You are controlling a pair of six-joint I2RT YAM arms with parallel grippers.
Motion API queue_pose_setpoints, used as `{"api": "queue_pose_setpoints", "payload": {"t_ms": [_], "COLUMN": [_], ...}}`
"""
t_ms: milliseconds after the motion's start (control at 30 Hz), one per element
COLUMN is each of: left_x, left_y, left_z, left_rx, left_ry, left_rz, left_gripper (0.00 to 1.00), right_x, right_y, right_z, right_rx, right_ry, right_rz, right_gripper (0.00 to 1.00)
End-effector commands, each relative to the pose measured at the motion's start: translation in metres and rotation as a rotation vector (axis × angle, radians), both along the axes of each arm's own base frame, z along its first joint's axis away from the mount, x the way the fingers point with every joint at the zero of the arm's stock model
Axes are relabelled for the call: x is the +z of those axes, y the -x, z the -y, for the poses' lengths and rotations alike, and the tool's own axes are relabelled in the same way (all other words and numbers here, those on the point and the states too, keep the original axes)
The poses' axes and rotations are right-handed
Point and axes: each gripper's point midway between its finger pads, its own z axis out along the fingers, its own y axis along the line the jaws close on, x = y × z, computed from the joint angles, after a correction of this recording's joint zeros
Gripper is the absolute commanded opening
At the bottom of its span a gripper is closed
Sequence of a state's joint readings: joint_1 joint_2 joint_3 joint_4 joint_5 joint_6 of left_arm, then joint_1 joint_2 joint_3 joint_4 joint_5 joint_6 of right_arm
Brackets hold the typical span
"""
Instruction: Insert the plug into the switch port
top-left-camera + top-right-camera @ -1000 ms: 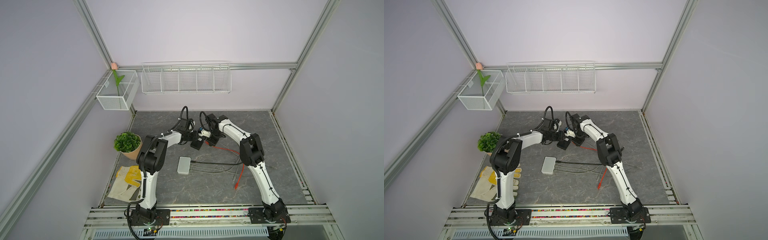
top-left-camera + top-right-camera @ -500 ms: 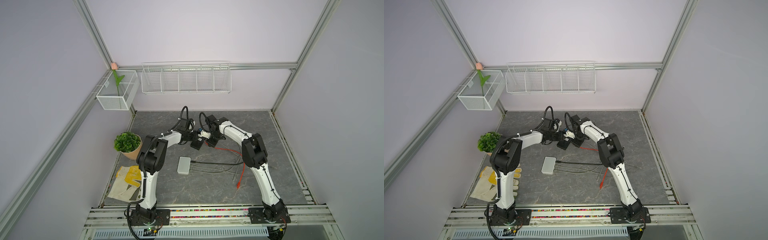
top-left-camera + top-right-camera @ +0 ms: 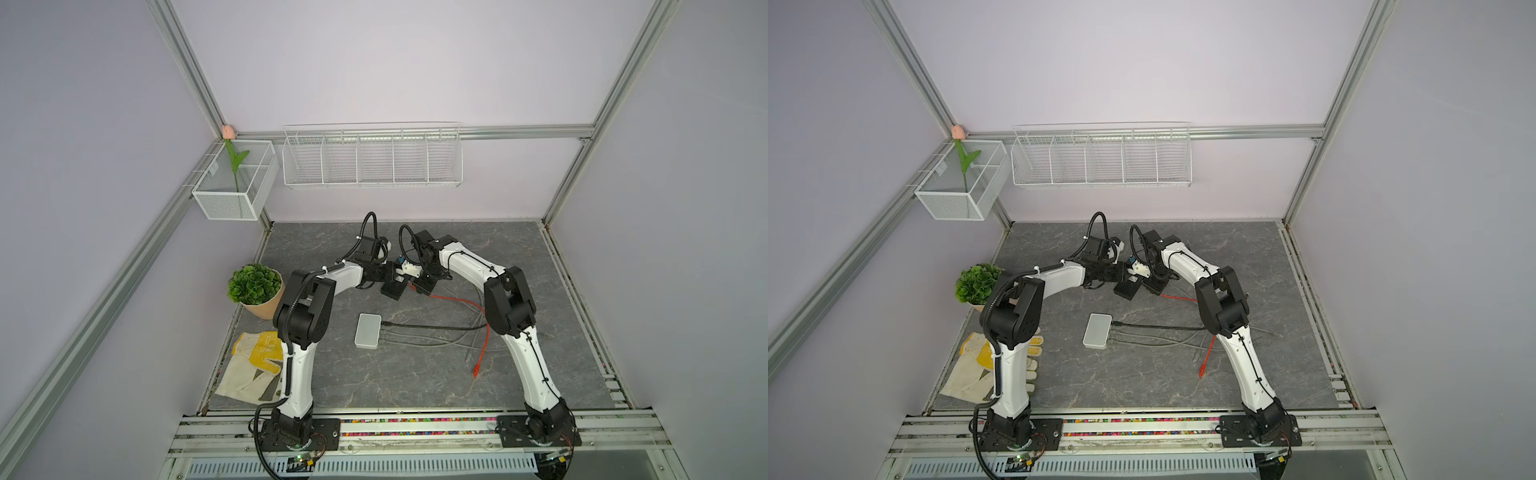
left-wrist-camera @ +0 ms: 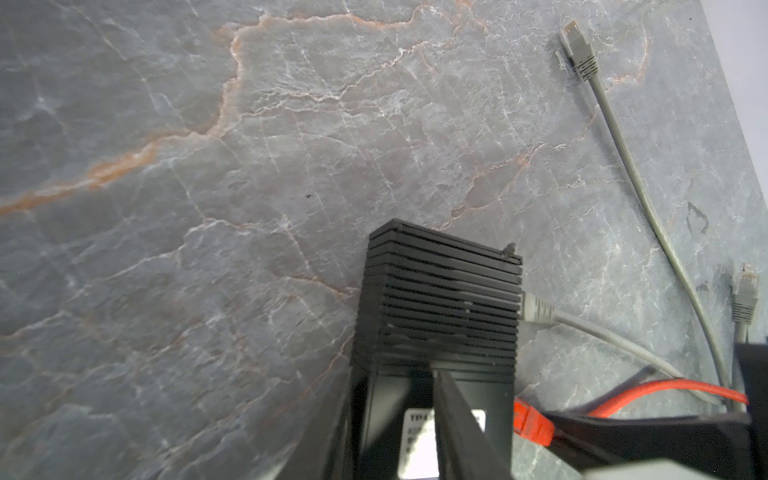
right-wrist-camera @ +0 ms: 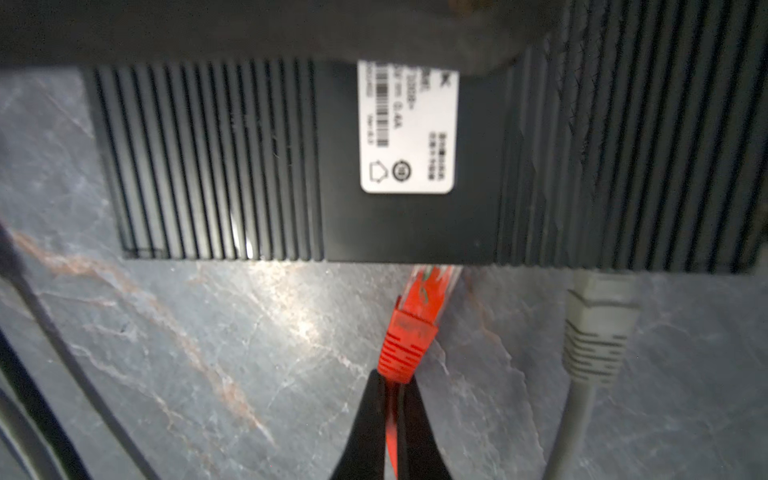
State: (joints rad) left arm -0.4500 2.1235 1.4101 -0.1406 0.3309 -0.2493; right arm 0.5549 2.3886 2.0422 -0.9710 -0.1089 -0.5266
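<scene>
Right gripper (image 5: 392,380) is pressed together on the tail end of the orange plug (image 5: 409,332). Its black fingertips (image 5: 372,403) nip the boot where the cable (image 5: 390,436) leaves it. The plug stands tilted, its clear tip touching the long edge of the black switch (image 5: 415,224), below the white label (image 5: 409,124). Whether the tip is inside a port cannot be told. Just beside it, a grey plug (image 5: 598,328) sits in that same edge.

Left gripper (image 4: 392,374) clamps the switch, with one finger (image 4: 457,415) lying across the label side and its mate on the opposite side. Two loose grey connectors (image 4: 577,50) lie on the table (image 4: 208,208) beyond the switch.

In a top view both grippers meet over the far middle of the table, with the switch (image 3: 392,287) between them. The cable (image 3: 484,328) trails toward the near right, and its free end lies flat on the table. Nearer the camera lies a white box (image 3: 368,330), with leads (image 3: 432,326) running right from it. A plant (image 3: 254,284) and gloves (image 3: 257,353) sit along the left edge.
</scene>
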Motion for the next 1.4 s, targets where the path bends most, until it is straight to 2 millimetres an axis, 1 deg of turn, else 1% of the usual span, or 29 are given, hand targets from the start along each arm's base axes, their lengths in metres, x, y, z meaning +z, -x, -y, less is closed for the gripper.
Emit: {"api": "queue_pose_setpoints", "payload": {"t_ms": [0, 133, 233, 367, 500, 667, 833, 967, 1100, 1267, 1367], "left_x": [-0.046, -0.047, -0.05, -0.05, -0.051, -0.05, -0.047, -0.045, -0.048, -0.043, -0.04], "left_y": [0.05, 0.051, 0.05, 0.048, 0.048, 0.046, 0.044, 0.044, 0.042, 0.032, 0.028], "left_z": [0.021, 0.022, 0.021, 0.024, 0.023, 0.022, 0.023, 0.025, 0.022, 0.015, 0.01], "left_rx": [-0.136, -0.141, -0.137, -0.14, -0.143, -0.145, -0.155, -0.173, -0.176, -0.145, -0.131], "left_ry": [-0.029, -0.027, -0.037, -0.031, -0.034, -0.04, -0.046, -0.047, -0.068, -0.052, -0.047], "left_rz": [-0.164, -0.171, -0.173, -0.175, -0.175, -0.168, -0.164, -0.166, -0.171, -0.166, -0.164], "left_gripper": [0.33, 0.33, 0.33, 0.33, 0.33, 0.33, 0.33, 0.34, 0.36, 0.36, 0.37], "right_x": [0.042, 0.043, 0.044, 0.035, 0.019, 0.013, 0.001, 0.003, 0.002, -0.003, 0.009], "right_y": [-0.036, -0.035, -0.027, -0.019, -0.018, -0.024, -0.034, -0.035, -0.026, -0.017, -0.016], "right_z": [-0.027, -0.032, -0.037, -0.042, -0.029, -0.012, 0.0, -0.003, -0.005, 0.012, 0.018], "right_rx": [0.048, 0.069, 0.087, 0.118, 0.106, 0.082, 0.078, 0.086, 0.108, 0.082, 0.06], "right_ry": [-0.137, -0.151, -0.172, -0.17, -0.132, -0.106, -0.045, -0.068, -0.09, -0.04, -0.05], "right_rz": [0.154, 0.14, 0.12, 0.116, 0.08, 0.081, 0.104, 0.104, 0.071, 0.073, 0.084], "right_gripper": [0.07, 0.07, 0.07, 0.07, 0.07, 0.07, 0.07, 0.07, 0.08, 0.08, 0.08]}}
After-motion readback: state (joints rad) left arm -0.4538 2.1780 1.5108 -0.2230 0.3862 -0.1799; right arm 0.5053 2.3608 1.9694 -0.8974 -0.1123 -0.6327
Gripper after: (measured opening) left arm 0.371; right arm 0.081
